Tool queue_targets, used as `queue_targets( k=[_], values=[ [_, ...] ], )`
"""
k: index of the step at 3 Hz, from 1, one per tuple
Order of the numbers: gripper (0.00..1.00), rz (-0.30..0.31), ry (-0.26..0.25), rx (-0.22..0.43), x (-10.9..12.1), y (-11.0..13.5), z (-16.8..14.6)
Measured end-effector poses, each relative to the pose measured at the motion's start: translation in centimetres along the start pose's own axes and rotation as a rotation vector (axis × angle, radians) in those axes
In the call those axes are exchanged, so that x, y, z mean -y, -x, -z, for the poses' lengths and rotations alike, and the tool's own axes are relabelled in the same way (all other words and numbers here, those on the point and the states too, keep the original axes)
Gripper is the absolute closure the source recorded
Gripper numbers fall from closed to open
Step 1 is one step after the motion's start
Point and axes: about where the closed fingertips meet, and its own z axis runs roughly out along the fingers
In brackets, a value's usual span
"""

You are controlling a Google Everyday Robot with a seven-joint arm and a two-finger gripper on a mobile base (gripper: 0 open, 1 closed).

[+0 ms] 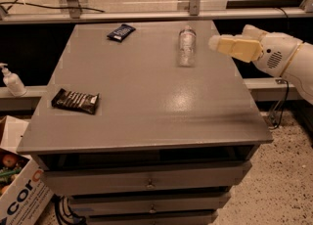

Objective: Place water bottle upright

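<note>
While the water bottle [186,47] lies flat on the surface [146,101], gripper [217,44] hovers beside it w/o contact (jaws: can't tell).

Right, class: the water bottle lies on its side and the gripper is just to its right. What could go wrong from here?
1. The water bottle is round and lies on its side, so a sideways nudge from the gripper, which is close on its right, could roll it left across the table.
2. It lies near the table's far edge, so a push that way might send it off.
3. It is tall and narrow, so it may topple if released tilted.
</note>
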Motion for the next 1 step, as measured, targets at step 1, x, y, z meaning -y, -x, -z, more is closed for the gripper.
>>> queue_targets(
  k=[1],
  values=[
    [0.00, 0.000, 0.000, 0.000, -0.01, 0.00, -0.01]
  ],
)
